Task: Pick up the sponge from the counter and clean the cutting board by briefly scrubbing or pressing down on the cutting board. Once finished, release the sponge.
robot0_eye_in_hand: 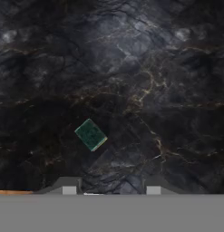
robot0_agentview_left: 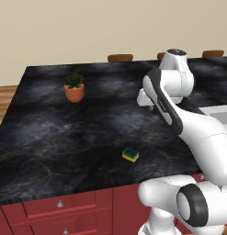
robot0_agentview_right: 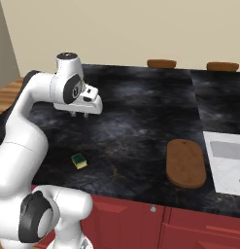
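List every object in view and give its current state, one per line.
sponge: lying flat on the counter, green side up, untouched.
cutting board: flat on the counter near the front edge, nothing on it.
end effector: above the counter, fingers apart, holding nothing.
potted plant: upright on the counter.
counter: carries the sponge, board and plant.
red drawers: closed.

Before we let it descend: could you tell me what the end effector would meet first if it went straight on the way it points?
Probably bare counter; the end effector points down at it, with the sponge off to one side.
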